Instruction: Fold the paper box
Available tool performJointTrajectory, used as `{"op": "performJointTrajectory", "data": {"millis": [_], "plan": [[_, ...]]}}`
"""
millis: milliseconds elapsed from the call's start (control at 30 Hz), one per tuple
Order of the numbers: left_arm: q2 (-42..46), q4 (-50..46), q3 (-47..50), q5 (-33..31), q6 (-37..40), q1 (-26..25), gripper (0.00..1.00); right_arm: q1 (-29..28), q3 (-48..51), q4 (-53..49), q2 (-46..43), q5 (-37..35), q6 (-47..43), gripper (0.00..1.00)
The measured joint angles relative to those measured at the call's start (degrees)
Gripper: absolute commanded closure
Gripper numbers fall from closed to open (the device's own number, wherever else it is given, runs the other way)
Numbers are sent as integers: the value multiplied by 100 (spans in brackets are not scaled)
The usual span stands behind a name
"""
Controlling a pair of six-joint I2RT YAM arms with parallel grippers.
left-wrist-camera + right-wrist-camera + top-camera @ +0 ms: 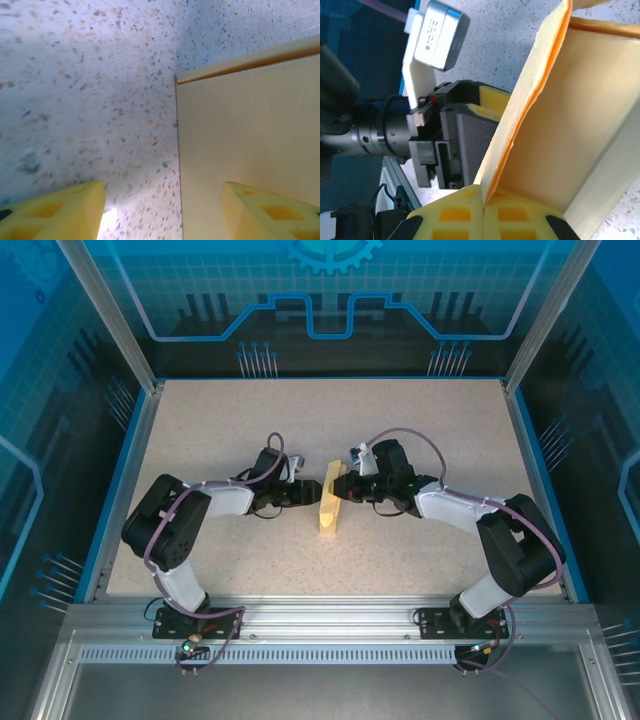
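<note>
The paper box (330, 502) stands on edge in the middle of the table (420, 430), pale yellow card with its walls raised but not closed up, so the fold looks about midway. The right gripper (484, 210) is clamped on a doubled wall edge. The left gripper (162, 210) is spread apart just beside a flat panel, and next it likely needs to move on and close again.
</note>
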State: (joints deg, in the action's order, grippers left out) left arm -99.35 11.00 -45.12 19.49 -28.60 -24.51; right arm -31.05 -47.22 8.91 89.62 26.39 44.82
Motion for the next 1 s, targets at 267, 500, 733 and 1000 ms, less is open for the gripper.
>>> {"op": "performJointTrajectory", "data": {"millis": [267,500,733,1000], "plan": [[2013,450,1438,-984,0,-42,22,-164,0,107,0,-348,216,94],[3550,1078,2446,-1810,494,-1211,15,-203,0,122,-2,-437,299,94],[3412,1764,2623,-2468,1237,-1934,14,-245,-15,122,-2,-516,323,94],[2356,2616,2586,-3023,1961,-2448,14,-271,-48,83,-2,-560,330,94]]}}
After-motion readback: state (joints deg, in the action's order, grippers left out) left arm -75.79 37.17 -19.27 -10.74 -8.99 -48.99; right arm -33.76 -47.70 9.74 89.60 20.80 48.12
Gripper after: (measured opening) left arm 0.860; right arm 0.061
